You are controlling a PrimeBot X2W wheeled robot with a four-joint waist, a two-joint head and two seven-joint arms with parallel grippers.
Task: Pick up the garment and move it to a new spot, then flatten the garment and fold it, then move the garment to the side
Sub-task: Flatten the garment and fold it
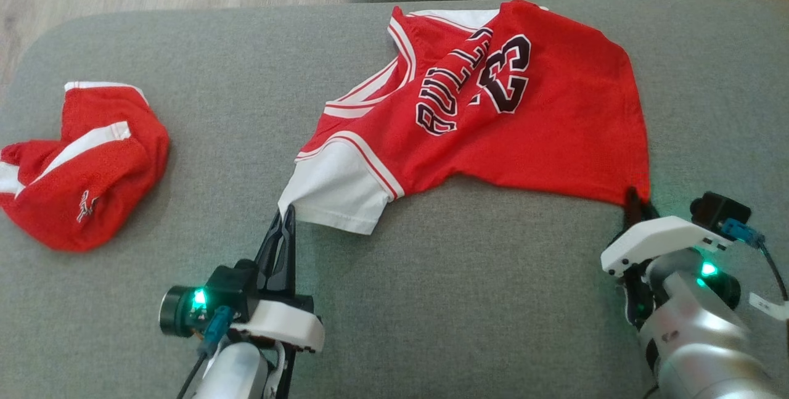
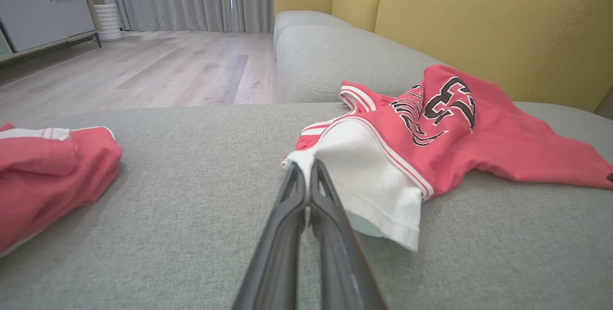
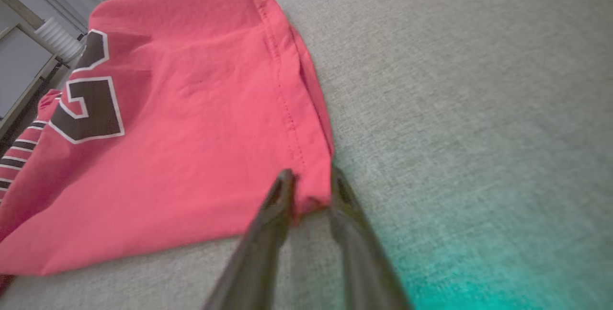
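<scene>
1. Red mesh with white trim and black lettering: your basketball jersey lies rumpled on the grey woven sofa cushion. It sits right of centre in the head view, its far edge near the back of the seat.
2. Your left gripper is clamped tight on the tip of the white sleeve, the jersey's near-left corner. The two dark fingers are pressed together with the cloth pinched at their very tips. A grip that far out lets you pull the sleeve without bunching the body.
3. Your right gripper stands at the red hem corner, the near-right end of the jersey. One finger is on each side of the corner. The jaws are apart and, as I judge it, not yet pinching; that view is a little blurred.
4. The two holds sit well apart, at opposite ends of the near edge. That spacing suits tensioning the cloth so it lifts or drags as a sheet and not a lump.
5. The jersey is neither flat nor folded, so I read this as the securing of the second corner before a move or a spread.
6. A crumpled pair of red shorts with white stripes lies well to the left, clear of the jersey. Keep your pull away from it.
7. The risk I see is the right-hand corner: only a little cloth lies between those fingers, so it could slip out under tension.
</scene>
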